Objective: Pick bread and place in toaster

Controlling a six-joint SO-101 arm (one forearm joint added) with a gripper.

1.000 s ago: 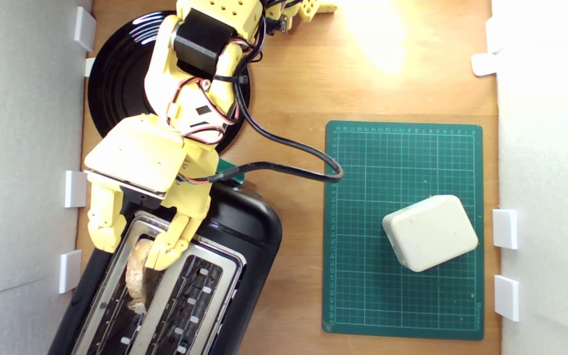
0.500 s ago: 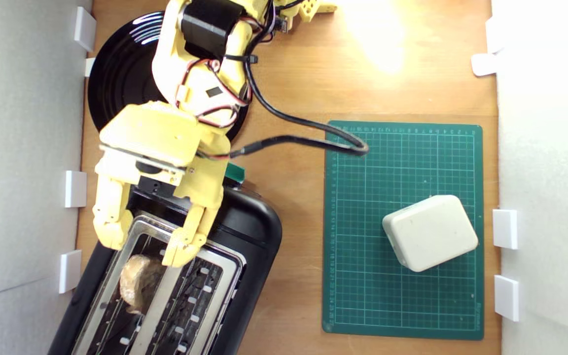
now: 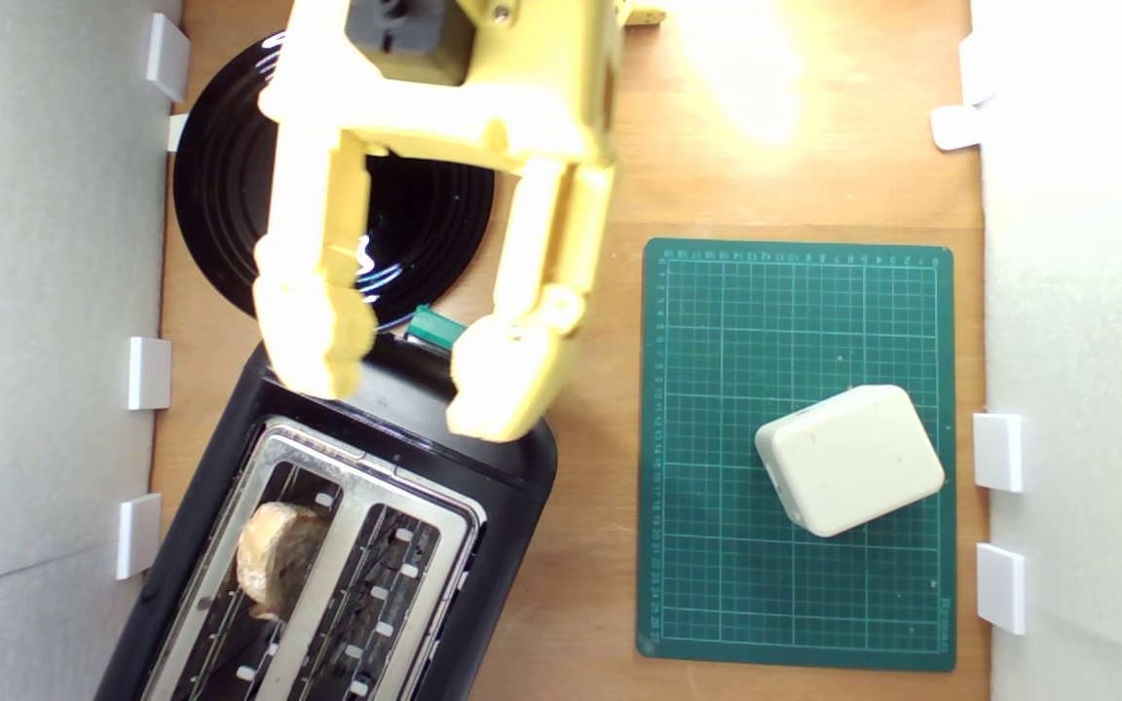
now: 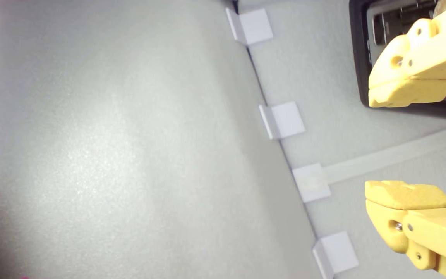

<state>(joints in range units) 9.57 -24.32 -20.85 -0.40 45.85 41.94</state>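
Fingers [image 3: 327, 341] of the yellow gripper [image 3: 415, 375] are spread apart and hold nothing, hanging in the upper left of the exterior frame over the near end of the toaster [image 3: 493, 458]. Wooden table [image 3: 580, 175] fills the middle, flanked by grey walls [image 3: 45, 292] with white clips. Bread [image 3: 274, 555] sits in the toaster's slot nearer the exterior view's left; the other slot holds nothing. A black plate [image 3: 220, 195] lies at upper left. At right, a cream block [image 3: 848, 458] rests on a green cutting mat [image 3: 746, 321], with bare wood between it and the toaster.
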